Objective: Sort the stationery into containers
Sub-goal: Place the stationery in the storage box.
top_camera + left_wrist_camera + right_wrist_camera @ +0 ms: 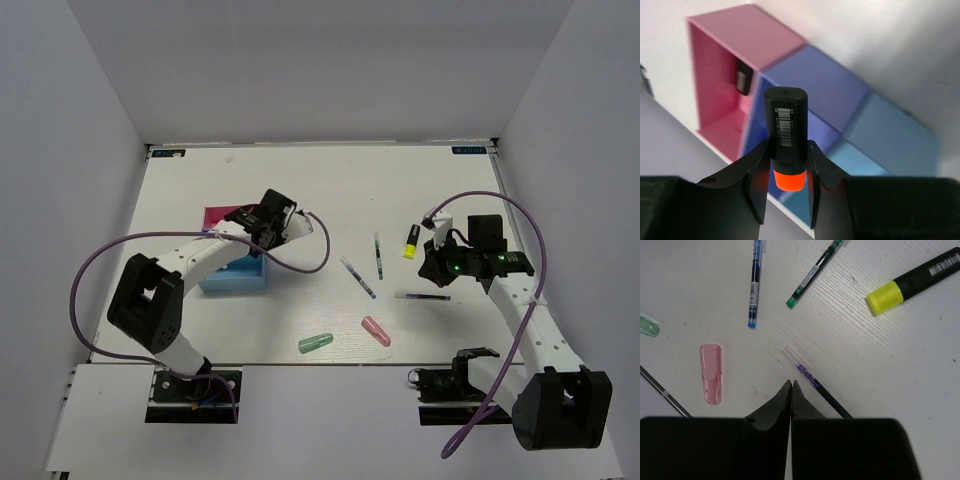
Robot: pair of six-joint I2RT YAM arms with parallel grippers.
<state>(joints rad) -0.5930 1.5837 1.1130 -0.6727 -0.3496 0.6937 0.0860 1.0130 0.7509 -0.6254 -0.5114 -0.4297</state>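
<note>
Left gripper clamps orange-capped marker above organizer | I see one marker already in pink bin | right gripper pinched shut, empty, beside purple pen | yellow-capped marker, blue pen, green pen, pink capsule remain on desk

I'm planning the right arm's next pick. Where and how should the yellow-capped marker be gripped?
Grip the yellow-capped marker across its black barrel, near mid-length, coming straight down from above. It lies flat on the table, so its long straight sides suit fingers set crosswise. Nothing crowds it.
</note>
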